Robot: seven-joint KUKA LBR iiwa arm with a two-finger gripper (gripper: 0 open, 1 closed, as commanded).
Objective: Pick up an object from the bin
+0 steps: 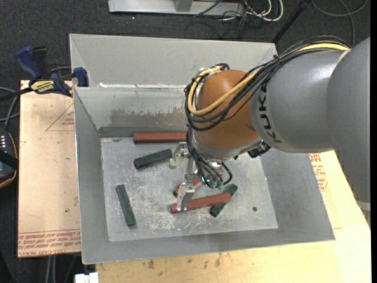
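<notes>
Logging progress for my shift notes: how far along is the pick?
Done: the gripper is down in the bin, at the left end of the front red bar. In hand: nothing visibly held; that bar lies across a dark green block. Left: a grasp and lift out.

Bright, even light from overhead. Bin [88, 158] bottom is lit pale grey, w/ soft shadow under the arm [312, 99] near mid-bin. Mild sheen on arm's grey shell & orange cover [224, 102]. Carpet [35, 16] around bin looks v. dark.
</notes>
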